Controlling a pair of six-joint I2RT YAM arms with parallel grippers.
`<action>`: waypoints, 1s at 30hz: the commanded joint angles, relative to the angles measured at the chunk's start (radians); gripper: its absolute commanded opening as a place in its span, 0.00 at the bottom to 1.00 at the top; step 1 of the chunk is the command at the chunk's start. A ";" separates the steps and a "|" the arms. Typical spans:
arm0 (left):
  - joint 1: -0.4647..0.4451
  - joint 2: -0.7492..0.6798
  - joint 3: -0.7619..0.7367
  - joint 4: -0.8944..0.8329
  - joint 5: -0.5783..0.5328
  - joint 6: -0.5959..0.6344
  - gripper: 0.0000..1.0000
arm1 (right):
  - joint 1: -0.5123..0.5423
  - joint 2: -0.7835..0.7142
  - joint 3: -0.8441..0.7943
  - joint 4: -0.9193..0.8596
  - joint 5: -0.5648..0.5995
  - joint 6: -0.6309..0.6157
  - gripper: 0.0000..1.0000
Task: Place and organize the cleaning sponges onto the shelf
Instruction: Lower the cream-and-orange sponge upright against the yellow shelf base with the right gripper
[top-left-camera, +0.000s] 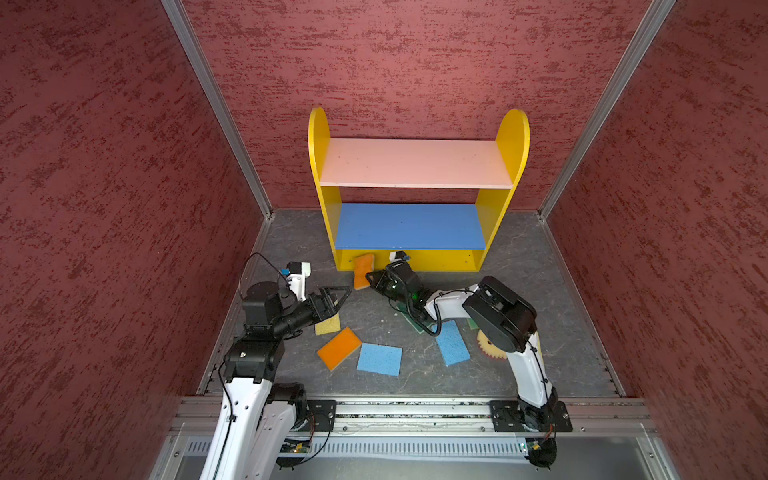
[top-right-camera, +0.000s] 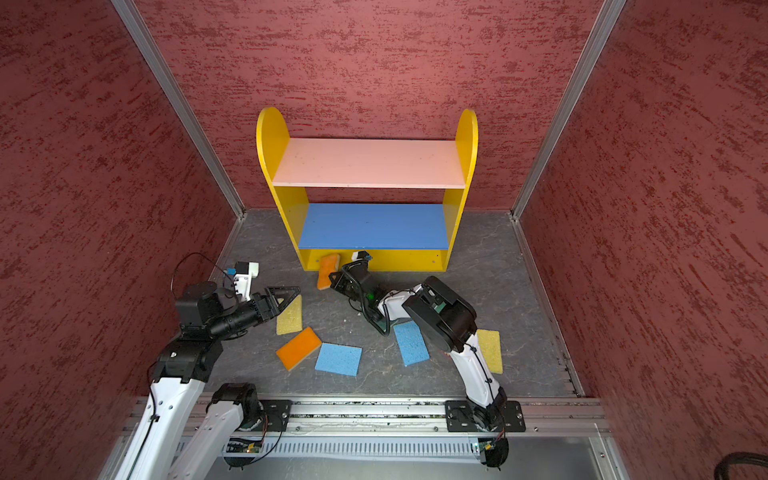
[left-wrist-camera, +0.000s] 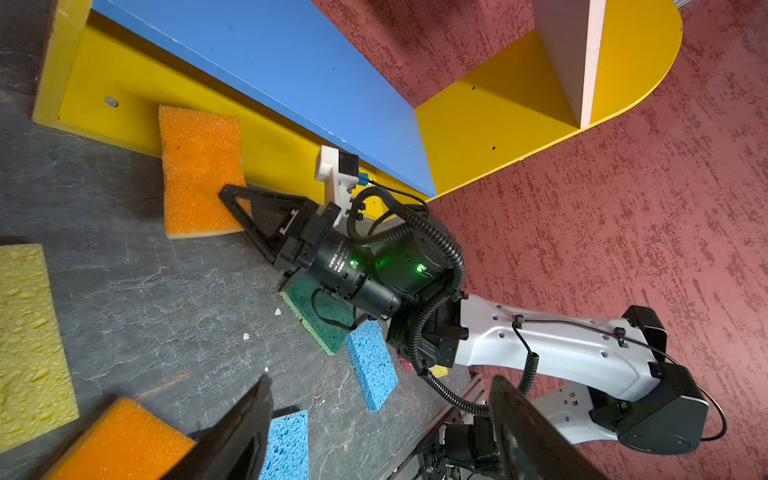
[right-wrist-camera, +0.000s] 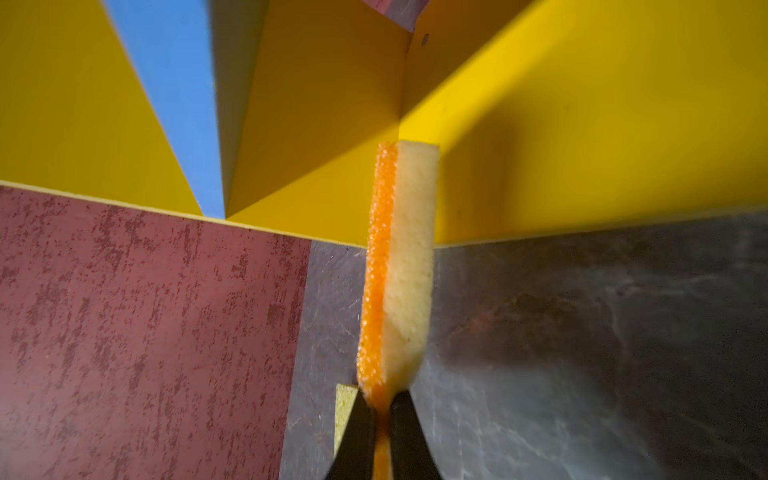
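Your right gripper (top-left-camera: 369, 277) is clenched on one end of the orange-topped, cream-backed rectangular foam sponge (top-left-camera: 363, 266). The sponge's far end reaches over the front edge of the three-tier yellow shelf (top-left-camera: 513, 137), onto its bottom board (top-left-camera: 440, 259). Your left gripper (top-left-camera: 340, 295) stands released and empty above a pale yellow rectangular sponge (top-left-camera: 328, 325).

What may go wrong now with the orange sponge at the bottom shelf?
The right fingers pinch only one end of the orange sponge, so it may bend against the yellow bottom board instead of sliding in. The right arm hangs low over the dark green sponge and may drag it.
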 joint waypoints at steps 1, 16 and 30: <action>-0.021 -0.014 -0.014 -0.042 -0.031 0.049 0.82 | -0.002 0.034 0.046 -0.045 0.122 0.020 0.04; -0.040 -0.062 -0.020 -0.154 -0.077 0.049 0.82 | -0.028 0.138 0.182 -0.220 0.189 -0.004 0.26; -0.043 0.025 -0.127 -0.007 -0.134 0.007 0.66 | -0.055 0.027 0.077 -0.210 0.127 -0.044 0.54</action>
